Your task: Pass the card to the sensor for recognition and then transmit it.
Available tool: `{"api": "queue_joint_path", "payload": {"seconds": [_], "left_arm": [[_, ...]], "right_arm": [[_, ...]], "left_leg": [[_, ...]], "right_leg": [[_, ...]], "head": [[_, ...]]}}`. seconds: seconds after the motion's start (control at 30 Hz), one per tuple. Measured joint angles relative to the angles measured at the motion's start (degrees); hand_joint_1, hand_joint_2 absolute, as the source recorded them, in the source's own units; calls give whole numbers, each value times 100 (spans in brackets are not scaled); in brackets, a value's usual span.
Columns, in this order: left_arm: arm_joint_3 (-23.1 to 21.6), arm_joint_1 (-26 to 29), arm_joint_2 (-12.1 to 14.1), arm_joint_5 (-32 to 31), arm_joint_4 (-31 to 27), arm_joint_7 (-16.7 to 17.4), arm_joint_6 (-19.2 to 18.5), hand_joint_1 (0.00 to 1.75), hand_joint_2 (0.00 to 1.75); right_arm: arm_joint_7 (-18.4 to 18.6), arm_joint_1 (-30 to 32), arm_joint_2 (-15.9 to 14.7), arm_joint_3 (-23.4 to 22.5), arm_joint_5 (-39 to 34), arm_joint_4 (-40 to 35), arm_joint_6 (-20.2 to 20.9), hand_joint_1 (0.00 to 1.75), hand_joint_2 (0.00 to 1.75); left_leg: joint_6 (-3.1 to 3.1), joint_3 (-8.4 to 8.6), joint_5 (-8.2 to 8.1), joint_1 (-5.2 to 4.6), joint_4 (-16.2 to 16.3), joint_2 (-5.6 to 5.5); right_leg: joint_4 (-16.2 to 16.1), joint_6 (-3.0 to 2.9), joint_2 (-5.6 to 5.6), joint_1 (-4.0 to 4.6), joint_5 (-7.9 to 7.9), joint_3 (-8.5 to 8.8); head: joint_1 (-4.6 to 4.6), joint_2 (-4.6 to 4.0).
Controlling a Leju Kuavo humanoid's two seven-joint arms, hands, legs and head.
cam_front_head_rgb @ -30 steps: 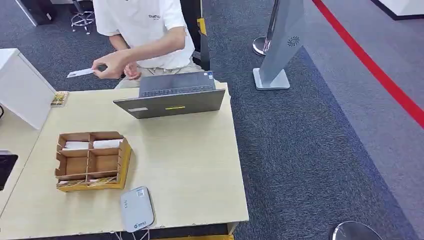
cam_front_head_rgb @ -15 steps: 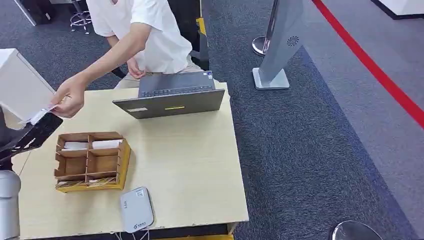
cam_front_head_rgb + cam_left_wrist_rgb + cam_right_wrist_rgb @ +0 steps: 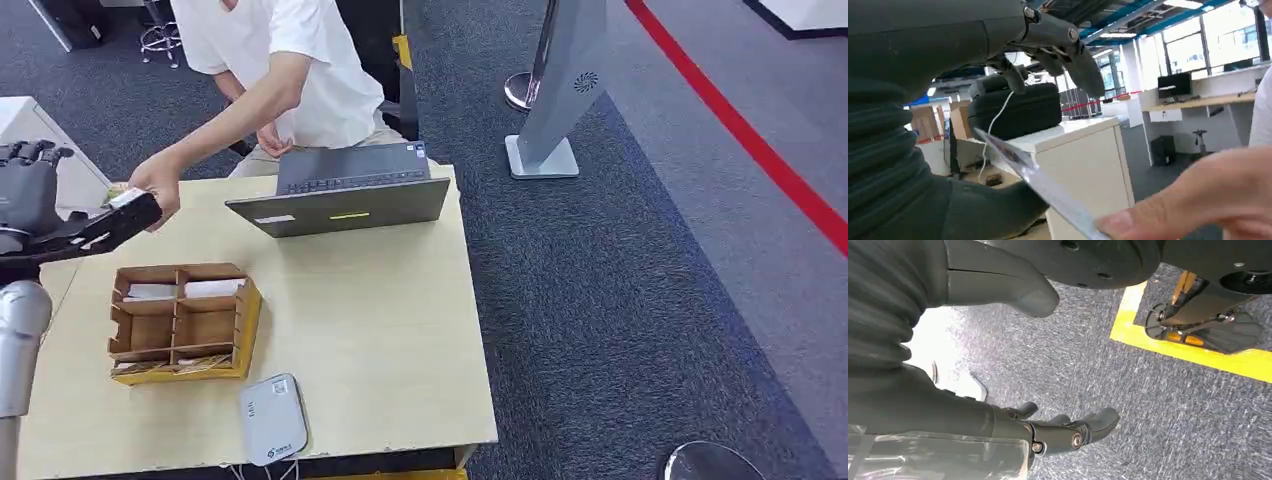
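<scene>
My left hand [image 3: 62, 218] is raised over the table's far left corner, thumb and fingers spread. A person's hand [image 3: 157, 186] holds a white card [image 3: 126, 197] out to it. In the left wrist view the card [image 3: 1040, 182] runs edge-on between my thumb [image 3: 993, 212] and my fingers [image 3: 1068, 55], pinched by the person's thumb [image 3: 1148, 220]; my fingers stand clear of it. The white sensor [image 3: 273, 418] lies at the table's near edge. My right hand [image 3: 1063, 432] hangs over the carpet, fingers loosely bent, holding nothing.
A wooden compartment box [image 3: 180, 320] with white cards in its far cells sits on the left of the table [image 3: 380, 330]. A grey laptop [image 3: 345, 195] stands at the far edge before the person. A white cabinet [image 3: 30, 125] is at far left.
My left arm has come into view at the left. The person's hand swung the card from in front of their body over to my left hand.
</scene>
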Motion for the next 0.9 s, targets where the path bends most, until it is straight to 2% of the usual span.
{"api": "queue_joint_path", "payload": {"seconds": [0.2,0.37,0.53,0.67,0.9], "left_arm": [[-752,-471,375,-98,509,356,-400,175,175],[-1099,-677,584,-151,677,520,-467,175,175],[-1199,-700,672,-293,745,553,-139,175,175],[-1221,-582,689,-466,681,522,427,175,175],[-1221,29,604,-642,175,418,620,175,175]], "right_arm": [[44,2,0,-4,118,11,-2,0,175],[59,1,0,-7,190,31,0,0,175],[39,2,0,-9,249,39,-4,0,175],[22,1,0,-9,284,48,-9,0,175],[24,2,0,-26,286,52,-7,0,175]], "left_leg": [[0,0,0,0,0,1],[0,-1,0,0,0,1],[0,-2,0,0,0,1],[0,-1,0,-1,0,1],[0,-2,-1,-1,0,2]], "right_leg": [[1,0,2,0,0,0],[1,-1,1,0,-1,0],[1,0,1,0,0,0],[1,0,1,-1,0,1],[0,-1,2,-1,-1,0]], "head": [[0,2],[0,2],[0,2],[0,2],[2,0]]}}
